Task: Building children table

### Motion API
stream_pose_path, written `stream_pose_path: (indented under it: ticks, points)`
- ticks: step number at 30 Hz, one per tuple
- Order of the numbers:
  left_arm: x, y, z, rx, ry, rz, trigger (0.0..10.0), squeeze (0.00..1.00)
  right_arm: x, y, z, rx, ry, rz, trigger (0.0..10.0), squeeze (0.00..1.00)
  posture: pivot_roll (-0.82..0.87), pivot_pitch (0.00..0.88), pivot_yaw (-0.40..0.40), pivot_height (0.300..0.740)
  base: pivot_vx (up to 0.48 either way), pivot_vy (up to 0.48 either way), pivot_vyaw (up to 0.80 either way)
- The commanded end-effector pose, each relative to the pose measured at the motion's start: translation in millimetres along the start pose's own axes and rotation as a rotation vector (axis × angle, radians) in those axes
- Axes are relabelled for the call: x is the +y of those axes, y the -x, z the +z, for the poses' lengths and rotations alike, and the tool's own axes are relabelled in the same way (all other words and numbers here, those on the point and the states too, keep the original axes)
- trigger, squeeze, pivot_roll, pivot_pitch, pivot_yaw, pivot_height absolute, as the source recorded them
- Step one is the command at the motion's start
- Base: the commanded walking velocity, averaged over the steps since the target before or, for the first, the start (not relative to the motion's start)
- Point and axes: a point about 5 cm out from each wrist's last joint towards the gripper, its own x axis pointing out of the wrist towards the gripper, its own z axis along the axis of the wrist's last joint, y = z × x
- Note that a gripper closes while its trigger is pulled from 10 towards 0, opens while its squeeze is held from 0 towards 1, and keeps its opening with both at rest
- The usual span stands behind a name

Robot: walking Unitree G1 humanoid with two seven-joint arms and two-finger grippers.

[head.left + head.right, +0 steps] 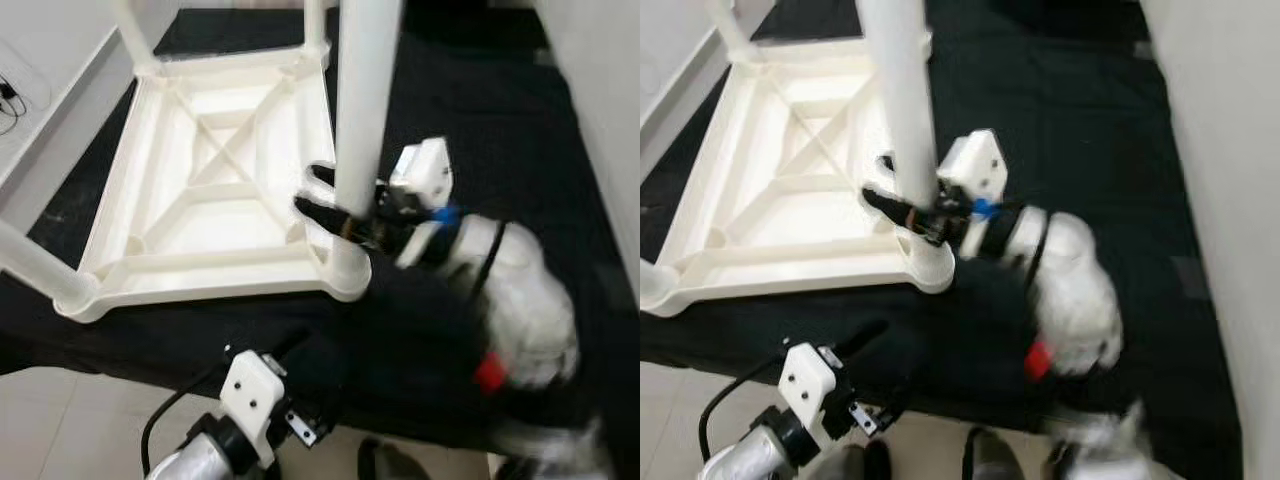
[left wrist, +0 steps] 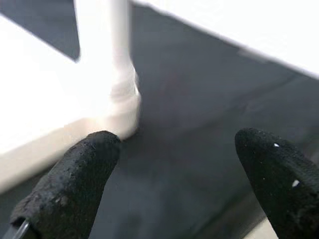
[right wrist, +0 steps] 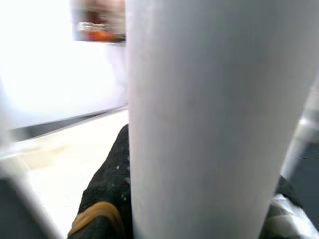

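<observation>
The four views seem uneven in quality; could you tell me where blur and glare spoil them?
Left eye view: the right arm is motion-smeared, the table leg soft. Right wrist view: that leg looms near and out of focus, background overexposed. Left wrist view: the tabletop is blown out white, the left gripper open over dark cloth.

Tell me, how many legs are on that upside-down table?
4: near-right leg in the right gripper, near-left leg, far-left leg, far-right leg.
</observation>
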Motion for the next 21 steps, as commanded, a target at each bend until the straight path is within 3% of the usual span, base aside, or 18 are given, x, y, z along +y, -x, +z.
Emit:
stream_pose_path:
  ticks: [1, 3, 7, 10, 11, 12, 13, 15, 18, 19, 20, 21]
  points:
    - [2.3, 6.0, -6, 0.036, 0.016, 0.006, 10.0, 0.00, 13.8, 26.5, -67, 0.388, -0.072, -0.059, 0.0, 0.00, -0.05, 0.279, 0.050, 0.740, 0.000, 0.000, 0.00]
    - [3.0, 5.9, -6, 0.038, 0.015, 0.001, 10.0, 0.00, 17.9, 22.1, -64, 0.366, -0.076, -0.030, 0.0, 0.00, -0.04, 0.279, 0.051, 0.740, 0.000, 0.000, 0.00]
    - [4.7, 4.4, -9, 0.040, 0.015, -0.008, 10.0, 0.00, 4.8, -0.1, -56, 0.316, -0.048, -0.044, 0.0, 0.00, -0.04, 0.262, 0.045, 0.740, 0.000, 0.000, 0.00]
    - [5.7, 4.1, -9, 0.037, 0.009, 0.001, 10.0, 0.00, -1.1, -4.5, -54, 0.308, -0.033, -0.055, 0.0, 0.00, -0.04, 0.261, 0.044, 0.740, 0.000, 0.000, 0.00]
    - [6.4, 3.8, -8, 0.034, 0.004, 0.012, 10.0, 0.00, -6.3, -7.1, -52, 0.306, -0.018, -0.064, 1.5, 0.00, -0.03, 0.264, 0.039, 0.740, 0.000, 0.000, 0.00]
    - [6.4, 3.8, -8, 0.034, 0.004, 0.012, 10.0, 0.00, -6.3, -7.1, -52, 0.306, -0.018, -0.064, 1.5, 0.00, -0.03, 0.264, 0.039, 0.740, 0.000, 0.000, 0.00]
    - [7.5, 4.1, -8, 0.031, -0.008, 0.029, 10.0, 0.00, -17.3, -10.2, -51, 0.309, 0.016, -0.116, 10.0, 0.00, -0.02, 0.266, 0.035, 0.740, 0.000, 0.000, 0.00]
    - [10.4, 5.4, -6, 0.029, -0.029, 0.063, 10.0, 0.00, -34.9, -14.6, -46, 0.305, 0.067, -0.208, 10.0, 0.00, -0.01, 0.267, 0.034, 0.740, 0.000, 0.000, 0.00]
    - [12.5, 7.2, -5, 0.031, -0.042, 0.091, 10.0, 0.00, -45.0, -16.1, -43, 0.298, 0.096, -0.253, 10.0, 0.04, -0.01, 0.265, 0.034, 0.740, 0.000, 0.000, 0.00]
    - [14.2, 9.1, -4, 0.031, -0.055, 0.120, 10.0, 0.00, -58.4, -16.9, -40, 0.287, 0.122, -0.287, 10.0, 0.97, -0.01, 0.264, 0.035, 0.740, 0.000, 0.000, 0.00]
    - [16.9, 13.5, -2, 0.036, -0.075, 0.190, 10.0, 0.00, -76.6, -17.9, -36, 0.276, 0.150, -0.311, 10.0, 1.00, -0.01, 0.261, 0.035, 0.740, 0.000, 0.000, 0.00]
    - [16.9, 13.5, -2, 0.036, -0.075, 0.190, 10.0, 0.00, -76.6, -17.9, -36, 0.276, 0.150, -0.311, 10.0, 1.00, -0.01, 0.261, 0.035, 0.740, 0.000, 0.000, 0.00]
